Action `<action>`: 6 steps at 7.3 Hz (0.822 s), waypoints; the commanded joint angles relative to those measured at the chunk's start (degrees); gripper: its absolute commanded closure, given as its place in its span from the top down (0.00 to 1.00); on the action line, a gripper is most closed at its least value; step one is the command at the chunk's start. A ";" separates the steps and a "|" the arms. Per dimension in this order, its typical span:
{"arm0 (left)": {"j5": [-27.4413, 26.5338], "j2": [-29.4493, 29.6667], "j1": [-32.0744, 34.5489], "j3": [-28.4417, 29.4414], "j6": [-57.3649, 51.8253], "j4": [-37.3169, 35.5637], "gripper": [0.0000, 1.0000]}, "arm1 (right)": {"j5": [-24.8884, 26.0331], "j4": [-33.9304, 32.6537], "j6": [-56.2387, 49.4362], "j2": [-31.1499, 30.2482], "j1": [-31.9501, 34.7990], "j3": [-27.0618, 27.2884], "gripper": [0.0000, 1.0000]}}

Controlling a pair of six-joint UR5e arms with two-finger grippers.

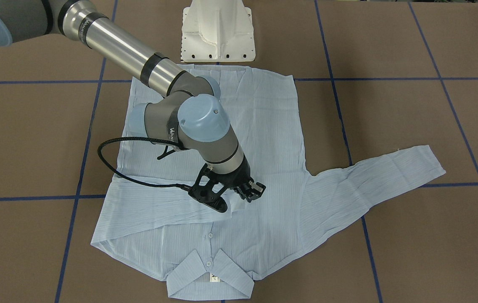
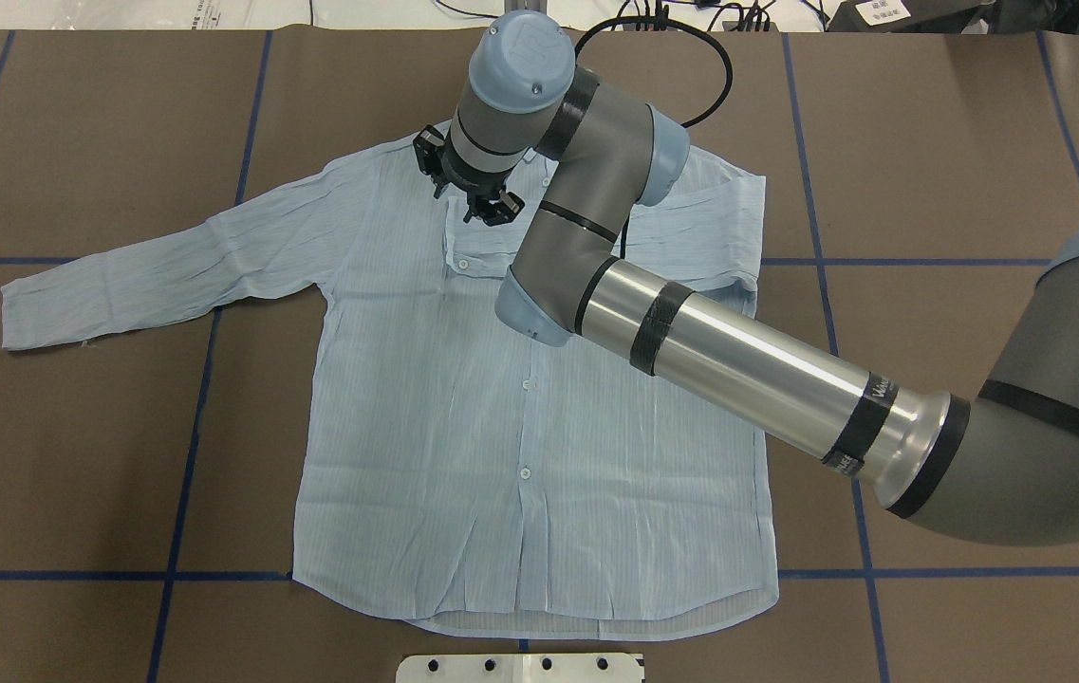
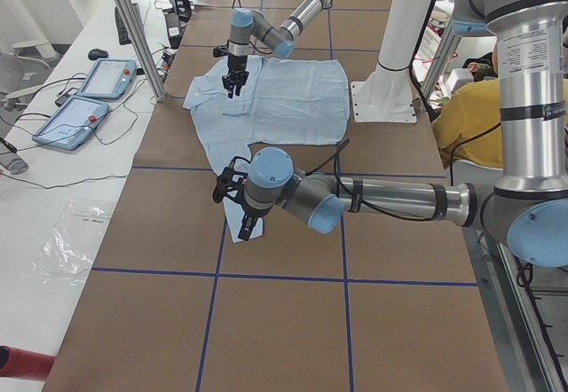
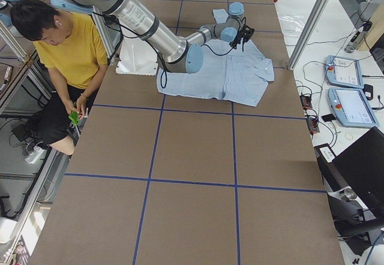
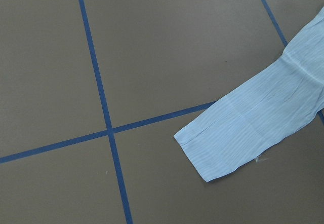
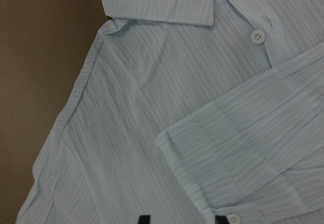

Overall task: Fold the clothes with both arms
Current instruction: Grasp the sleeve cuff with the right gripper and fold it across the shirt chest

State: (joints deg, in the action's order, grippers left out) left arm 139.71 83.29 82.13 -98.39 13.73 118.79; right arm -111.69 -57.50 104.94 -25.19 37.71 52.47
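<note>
Facing camera: I see the thin, pale-blue, finely striped button-up shirt [image 1: 264, 126] lying flat and front-up on the brown paper-covered counter [image 1: 411, 42], its pointed collar [image 1: 209, 273] on the side away from the robot. One folded sleeve [image 1: 154, 214] lies across the chest. The outstretched sleeve [image 1: 381, 172] lies out on the robot's left.
Right pincer: the black two-finger right pincer [image 1: 252, 190] hangs just above the folded sleeve's end, wrist pointing down.
Overhead camera: the outstretched sleeve's long axis runs from the shoulder out to the robot's left, slanting a little toward the robot. The right arm reaches across the shirt body to the chest, and the left arm does not show.
Left-end camera: the left pincer [image 3: 246, 229] hangs over the far end of the outstretched sleeve. Its forearm is stretched low and level over the counter, wrist bent down. I cannot tell whether it is spread or pressed together.
Left wrist camera: the cuff [image 5: 212, 143] lies right of centre, and the sleeve runs up to the right edge. No fingers show.
Right wrist camera: two dark fingertips [image 6: 144, 219] stand apart at the bottom edge over flat cloth, so the pincer is spread and pinching nothing.
Judgement: the next fold turns on the outstretched sleeve, and the left arm is clearly the nearer one.
</note>
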 commanded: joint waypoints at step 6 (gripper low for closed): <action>-12.26 13.30 -15.06 26.41 21.24 20.77 0.85 | -2.65 -5.61 3.07 -17.17 0.70 25.57 0.99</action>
State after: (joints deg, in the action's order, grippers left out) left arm 128.73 96.44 68.88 -72.37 32.07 137.76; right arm -114.01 -62.75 108.11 -40.32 38.13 75.66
